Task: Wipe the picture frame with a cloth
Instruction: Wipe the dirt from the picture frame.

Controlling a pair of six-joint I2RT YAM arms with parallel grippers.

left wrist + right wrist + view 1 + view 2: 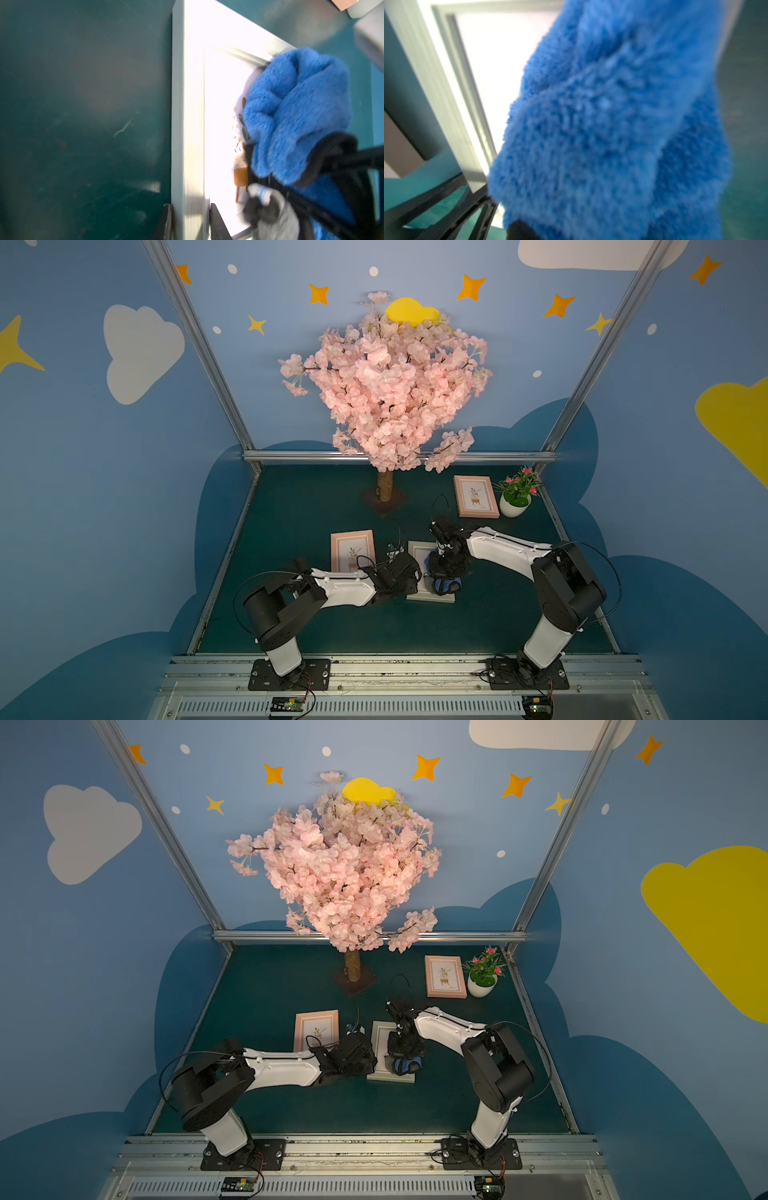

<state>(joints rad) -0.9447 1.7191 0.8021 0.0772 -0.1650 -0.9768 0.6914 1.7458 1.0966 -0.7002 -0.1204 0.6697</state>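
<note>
My left gripper [190,209] pinches the frame [187,104] at its 8 o'clock edge; right gripper [441,578] clamps the cloth [297,114], bunched at its 5 o'clock corner. If I press hard, the frame could skid free

The cloth [295,116] is bright blue plush (its reverse is dark grey). The picture frame [187,124] is pale white, its print bearing brown and orange leaves. The tabletop [332,622] is dark teal; another frame [352,549] is pink.
</note>
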